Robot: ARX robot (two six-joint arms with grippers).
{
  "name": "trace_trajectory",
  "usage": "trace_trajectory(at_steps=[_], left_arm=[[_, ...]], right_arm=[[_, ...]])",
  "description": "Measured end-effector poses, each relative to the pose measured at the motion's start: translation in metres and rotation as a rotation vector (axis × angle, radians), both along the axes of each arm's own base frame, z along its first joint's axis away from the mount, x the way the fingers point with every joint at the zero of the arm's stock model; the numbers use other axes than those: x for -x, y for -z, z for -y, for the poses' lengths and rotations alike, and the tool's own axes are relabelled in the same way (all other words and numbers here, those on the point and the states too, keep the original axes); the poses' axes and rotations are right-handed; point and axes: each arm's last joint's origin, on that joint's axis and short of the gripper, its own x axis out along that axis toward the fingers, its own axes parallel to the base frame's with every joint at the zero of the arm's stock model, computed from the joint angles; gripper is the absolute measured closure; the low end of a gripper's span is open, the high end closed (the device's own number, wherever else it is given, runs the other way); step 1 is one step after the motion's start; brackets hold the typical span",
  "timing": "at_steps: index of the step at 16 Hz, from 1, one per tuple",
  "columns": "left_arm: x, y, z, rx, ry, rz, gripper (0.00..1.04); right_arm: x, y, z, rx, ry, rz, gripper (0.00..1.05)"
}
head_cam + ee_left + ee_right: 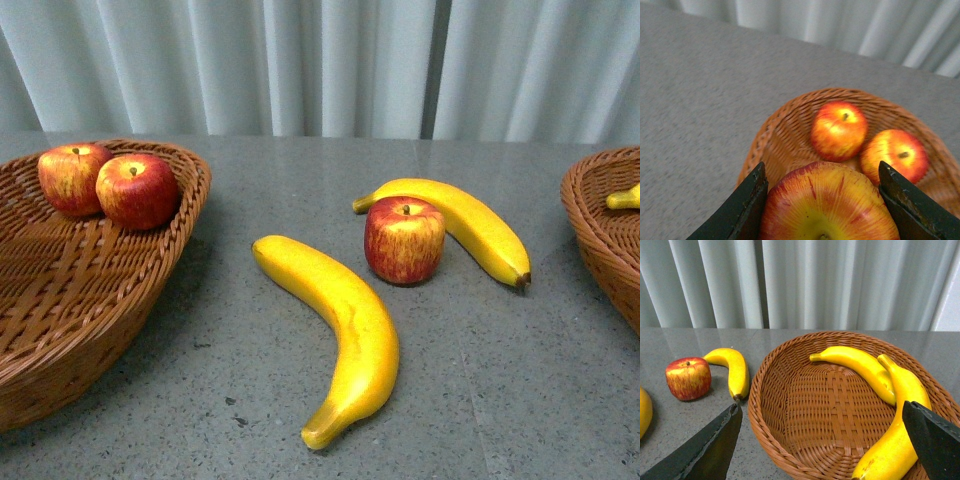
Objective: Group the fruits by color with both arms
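**Desk:** What is shown at the middle of the grey table (500,400)?

**Caption:** A lone apple (404,240) is pictured upright, stem up. A small banana (470,225) is curved just behind the lone apple. A larger banana (340,330) is laid in front of the lone apple and to its left, apart from it.

**Desk:** And the baskets?

**Caption:** A left basket (60,300) is set well to the left of the lone apple. A rear apple (72,177) and a front apple (137,189) are seen side by side inside it. A right basket (600,230) is placed well to the right of the lone apple and is cut off by the frame.

**Desk:** How are the grippers caught?

**Caption:** The left gripper (821,170) is closed on a third apple (827,210) — its black fingers (747,210) are pressed against both sides. That fruit is held above the left basket, in front of the two apples already there. The right gripper (820,407) is spread wide, with nothing held, above the right basket. A far banana (855,367) and a near banana (897,425) are seen in that basket, one resting against the other.
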Motion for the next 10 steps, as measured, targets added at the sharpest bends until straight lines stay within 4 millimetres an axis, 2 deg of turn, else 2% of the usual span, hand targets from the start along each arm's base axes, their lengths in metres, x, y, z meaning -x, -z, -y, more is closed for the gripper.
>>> trace_trajectory(at_steps=[2,5,10], left_arm=[[0.003,0.019,-0.012,0.037,-0.085,-0.048,0.46],[-0.009,0.042,-0.013,0.075,-0.079,-0.099,0.46],[-0.014,0.055,-0.014,0.075,-0.093,-0.158,0.46]], right_arm=[[0.0,0.0,0.0,0.0,0.0,0.001,0.06],[0.0,0.0,0.0,0.0,0.0,0.0,0.06],[0.0,0.0,0.0,0.0,0.0,0.0,0.06]])
